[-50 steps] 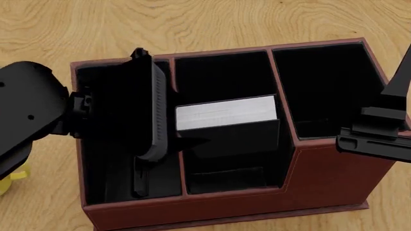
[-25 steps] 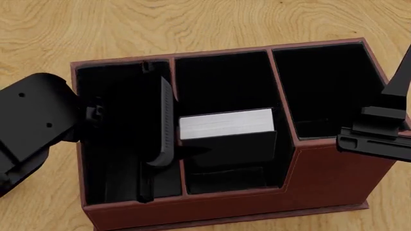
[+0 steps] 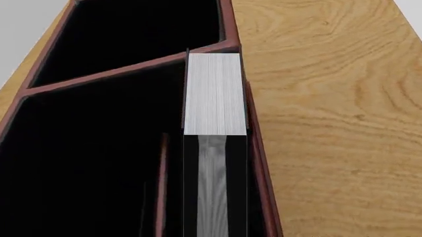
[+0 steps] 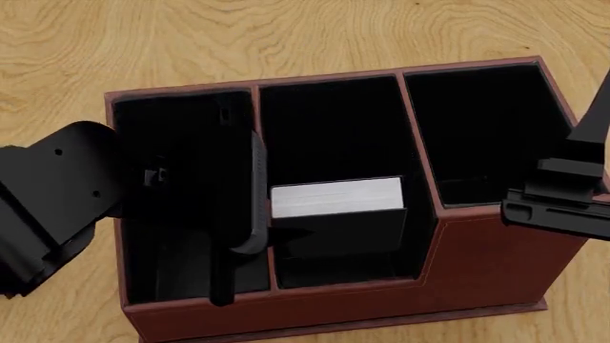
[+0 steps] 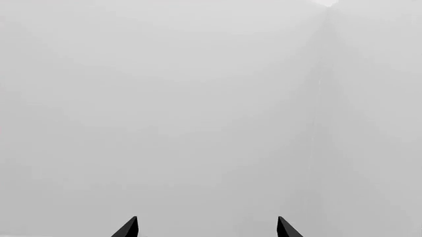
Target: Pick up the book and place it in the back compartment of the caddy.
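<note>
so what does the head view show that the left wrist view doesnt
Only the head view shows the whole caddy with its three columns of cells, the left gripper reaching down beside the divider, and the right gripper off to the side, over the caddy's corner.

Only the left wrist view shows the book close up along its page edges, standing close against one caddy wall, and neither gripper.

Both show the book inside the middle column of the caddy and the wooden table around it.

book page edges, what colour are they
White with fine grey lines, between black covers; the book shows this best in the left wrist view.
</note>
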Controlling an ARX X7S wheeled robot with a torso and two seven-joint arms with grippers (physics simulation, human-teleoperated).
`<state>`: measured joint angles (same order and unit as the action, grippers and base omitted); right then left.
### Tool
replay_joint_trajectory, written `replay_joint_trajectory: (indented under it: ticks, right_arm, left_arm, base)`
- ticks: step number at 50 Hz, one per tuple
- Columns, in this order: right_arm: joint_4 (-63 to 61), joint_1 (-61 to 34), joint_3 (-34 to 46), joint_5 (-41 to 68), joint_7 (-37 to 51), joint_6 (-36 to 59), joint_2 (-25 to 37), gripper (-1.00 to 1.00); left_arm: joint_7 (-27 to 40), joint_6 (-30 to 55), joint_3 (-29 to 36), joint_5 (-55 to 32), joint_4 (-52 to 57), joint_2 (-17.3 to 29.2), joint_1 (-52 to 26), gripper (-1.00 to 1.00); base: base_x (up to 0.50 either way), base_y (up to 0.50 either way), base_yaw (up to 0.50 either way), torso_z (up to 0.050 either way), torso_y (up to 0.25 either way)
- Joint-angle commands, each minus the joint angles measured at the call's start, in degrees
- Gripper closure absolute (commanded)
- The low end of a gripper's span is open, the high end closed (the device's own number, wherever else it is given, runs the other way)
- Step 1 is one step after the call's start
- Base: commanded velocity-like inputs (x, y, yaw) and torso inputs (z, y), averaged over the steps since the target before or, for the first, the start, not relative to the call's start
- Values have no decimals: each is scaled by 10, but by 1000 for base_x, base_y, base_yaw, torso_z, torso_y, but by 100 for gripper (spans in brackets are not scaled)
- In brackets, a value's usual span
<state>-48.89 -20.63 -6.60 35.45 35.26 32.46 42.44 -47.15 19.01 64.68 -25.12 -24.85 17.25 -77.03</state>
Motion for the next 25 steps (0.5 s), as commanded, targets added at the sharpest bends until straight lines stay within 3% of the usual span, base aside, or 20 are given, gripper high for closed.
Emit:
replay_joint_trajectory:
  ticks: [1,25]
  right_arm:
    - [3,4,0,-2,0,-4,1,-100]
    - [9,8,3,-6,0,-11,0,-100]
  left_arm:
    - [2,-15,-7,-11,-34,-18,-3,100]
    - [-18,-80,2,11,-160,-70,1,100]
  base:
    - [0,0,0,0,0]
    - [0,0,0,0,1]
